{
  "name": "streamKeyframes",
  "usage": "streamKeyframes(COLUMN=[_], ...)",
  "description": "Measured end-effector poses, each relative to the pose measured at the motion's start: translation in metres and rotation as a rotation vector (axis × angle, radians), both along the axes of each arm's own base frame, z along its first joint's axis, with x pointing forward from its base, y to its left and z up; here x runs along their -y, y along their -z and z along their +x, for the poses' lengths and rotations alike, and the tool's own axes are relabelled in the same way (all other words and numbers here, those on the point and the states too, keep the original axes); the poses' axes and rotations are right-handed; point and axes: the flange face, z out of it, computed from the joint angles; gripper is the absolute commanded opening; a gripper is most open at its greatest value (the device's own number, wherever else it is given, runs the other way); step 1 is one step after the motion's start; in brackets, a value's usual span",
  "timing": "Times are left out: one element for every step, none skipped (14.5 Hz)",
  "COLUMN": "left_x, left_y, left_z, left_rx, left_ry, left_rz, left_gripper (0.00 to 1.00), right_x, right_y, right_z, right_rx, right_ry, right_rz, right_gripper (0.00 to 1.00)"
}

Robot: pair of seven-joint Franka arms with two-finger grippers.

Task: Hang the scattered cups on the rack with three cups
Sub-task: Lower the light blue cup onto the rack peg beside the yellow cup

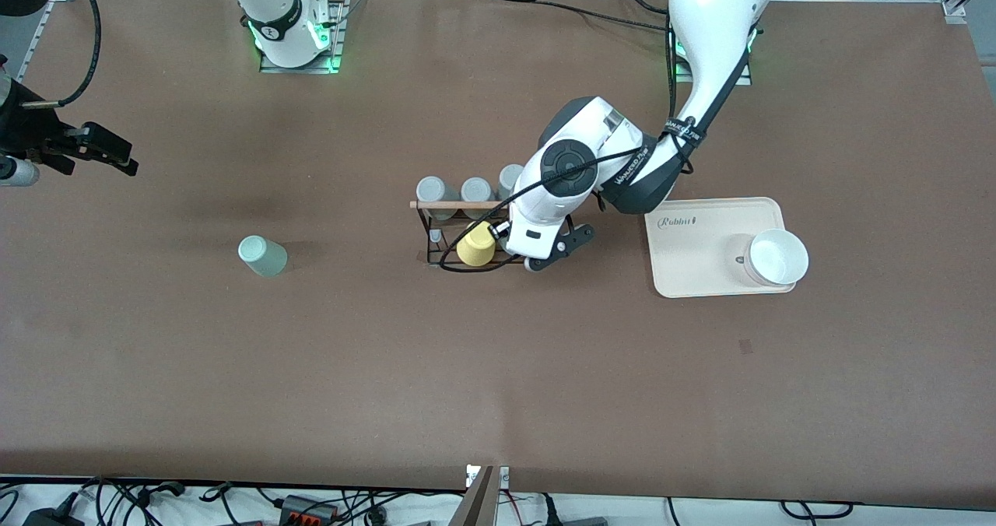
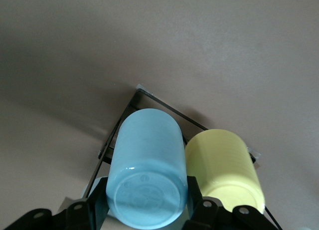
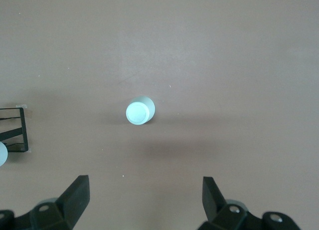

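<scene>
My left gripper point(image 1: 531, 255) is over the black wire rack point(image 1: 436, 230) with its wooden bar point(image 1: 447, 205). In the left wrist view the gripper point(image 2: 147, 202) is shut on the light blue cup point(image 2: 147, 165), which is held over the rack's frame point(image 2: 149, 98), beside the yellow cup point(image 2: 224, 165). The arm hides the blue cup in the front view. The mint green cup point(image 1: 262, 255) stands alone on the table toward the right arm's end. My right gripper point(image 1: 105, 151) is open and empty, high above the table; its wrist view shows the mint cup point(image 3: 138, 112) well ahead of its gripper point(image 3: 144, 200).
The yellow cup point(image 1: 475, 246) and three grey tumblers point(image 1: 476, 191) sit on the rack. A beige tray point(image 1: 692, 257) with a white mug point(image 1: 776, 257) lies toward the left arm's end. A corner of the rack point(image 3: 15, 135) shows in the right wrist view.
</scene>
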Motion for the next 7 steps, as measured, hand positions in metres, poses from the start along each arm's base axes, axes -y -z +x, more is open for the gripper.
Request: streamKeyframes(left_x=[0.0009, 0.0017, 0.0020, 0.0021, 0.0021, 0.0022, 0.0022], left_y=[0.0020, 0.0038, 0.0040, 0.0040, 0.0040, 0.0040, 0.0042], left_z=[0.0000, 0.0002, 0.0006, 0.0006, 0.0005, 0.0005, 0.0006], left_rx=[-0.001, -0.001, 0.000, 0.000, 0.000, 0.000, 0.000], left_ry=[0.000, 0.000, 0.000, 0.000, 0.000, 0.000, 0.000], left_rz=[-0.001, -0.002, -0.003, -0.003, -0.003, -0.003, -0.003], left_gripper=[0.51, 0.51, 0.54, 0.64, 0.73, 0.80, 0.82], right_x=[0.0001, 0.0003, 0.0009, 0.0016, 0.0021, 0.0025, 0.0028], right_y=[0.0001, 0.0003, 0.0009, 0.0016, 0.0026, 0.0035, 0.0042], right_z=[0.0000, 0.0001, 0.0003, 0.0006, 0.0010, 0.0013, 0.0016], right_rx=[0.000, -0.001, -0.002, -0.003, -0.005, -0.006, -0.008], right_ry=[0.000, 0.001, 0.002, 0.003, 0.004, 0.004, 0.005], right_rz=[0.000, 0.000, 0.000, 0.000, 0.000, 0.000, 0.000], right_gripper=[1.00, 1.00, 1.00, 1.00, 1.00, 1.00, 1.00])
